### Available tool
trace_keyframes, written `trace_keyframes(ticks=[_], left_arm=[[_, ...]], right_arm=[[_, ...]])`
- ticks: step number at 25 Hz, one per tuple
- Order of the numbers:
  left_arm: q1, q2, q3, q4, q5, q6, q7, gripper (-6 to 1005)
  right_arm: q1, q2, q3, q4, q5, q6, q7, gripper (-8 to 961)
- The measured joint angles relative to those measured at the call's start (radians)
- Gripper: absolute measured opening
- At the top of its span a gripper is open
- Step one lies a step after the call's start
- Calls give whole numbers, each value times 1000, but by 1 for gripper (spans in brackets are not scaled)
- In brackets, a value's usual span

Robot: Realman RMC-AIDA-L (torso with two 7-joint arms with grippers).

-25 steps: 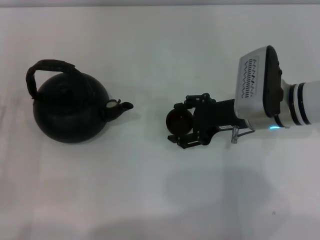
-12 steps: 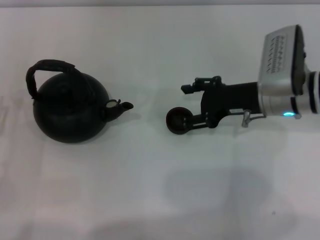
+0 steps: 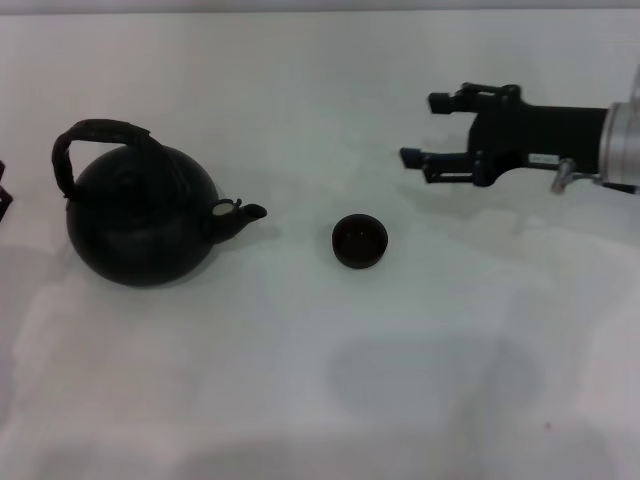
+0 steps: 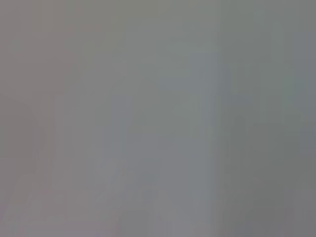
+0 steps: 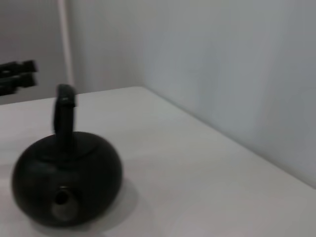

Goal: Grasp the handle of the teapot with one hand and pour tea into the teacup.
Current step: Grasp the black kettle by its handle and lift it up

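The black teapot (image 3: 140, 215) stands on the left of the white table, its short spout (image 3: 245, 213) pointing at the teacup. Its arched dark-brown handle (image 3: 100, 130) stands upright over the lid. The small dark teacup (image 3: 359, 241) sits upright alone in the middle. My right gripper (image 3: 423, 128) is open and empty, behind and to the right of the cup, well clear of it. The right wrist view shows the teapot (image 5: 66, 177) spout-on with its handle (image 5: 63, 116). My left gripper (image 3: 3, 195) only shows as a dark bit at the left edge, beside the teapot.
The white table (image 3: 300, 380) runs across the whole head view. In the right wrist view a pale wall (image 5: 222, 64) stands behind the table, and the left gripper (image 5: 17, 76) shows far off past the teapot. The left wrist view shows only plain grey.
My right gripper has let go of the teacup and drawn back up and to the right. The cup stays where it was set. A bit of the left gripper has come in at the left edge.
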Motion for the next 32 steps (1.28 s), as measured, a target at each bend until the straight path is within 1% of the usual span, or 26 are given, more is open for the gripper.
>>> trace_keyframes(ticks=[3, 6, 10, 15, 17, 18, 25, 28, 32], left_arm=[[5, 0, 35, 2, 5, 51, 0, 752], [1, -1, 53, 0, 6, 55, 0, 747], [-23, 1, 65, -6, 11, 9, -16, 741], [-48, 5, 105, 1, 13, -51, -86, 734], [-48, 5, 105, 1, 13, -51, -86, 731], [-61, 8, 130, 7, 17, -82, -101, 729], [-85, 10, 138, 7, 35, -147, -116, 719], [-104, 11, 144, 9, 50, -198, -126, 714], [-105, 10, 144, 20, 50, -207, -126, 708]], right_arm=[[-12, -3, 40, 3, 0, 0, -1, 841], [-18, -3, 57, 5, 0, 1, -10, 841], [-19, -3, 55, 11, 1, 4, -21, 842], [-19, -1, 53, 19, 1, 11, -29, 842], [-20, -1, 53, 20, 1, 17, -31, 841], [-19, -1, 53, 22, 1, 19, -33, 841], [-20, -1, 56, 33, 6, 37, -49, 842], [-19, -1, 54, 42, 15, 39, -62, 842], [-19, -1, 54, 50, 21, 40, -67, 841]])
